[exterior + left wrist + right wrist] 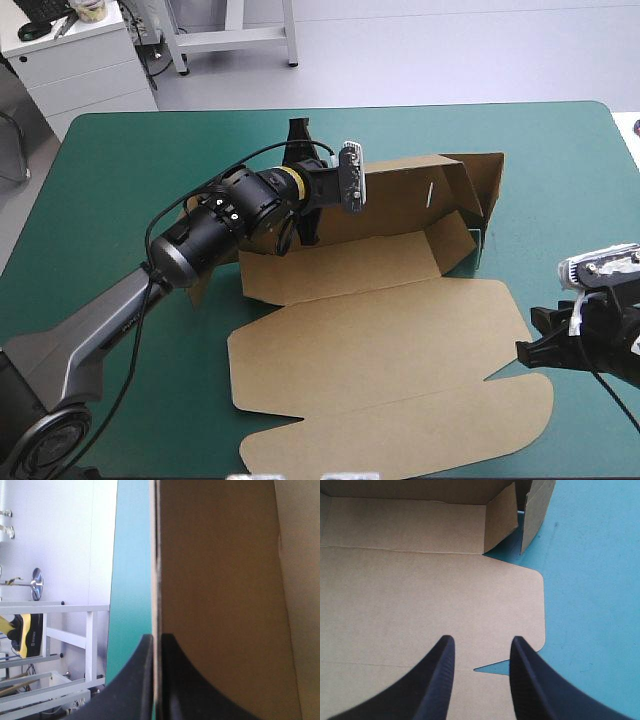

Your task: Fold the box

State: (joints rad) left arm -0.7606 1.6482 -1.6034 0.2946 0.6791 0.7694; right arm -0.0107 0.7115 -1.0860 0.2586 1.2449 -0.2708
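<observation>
Left claw (156,637) tight on box (385,325) wall

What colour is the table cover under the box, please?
The cover is plain teal-green, best seen in the high view.

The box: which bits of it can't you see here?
- High view: the left arm covers the left end of the box.
- Left wrist view: one raised wall, pinched by the left gripper, hides part of the box.
- Right wrist view: the right gripper covers part of the flat lid; the rest runs off the picture.
</observation>
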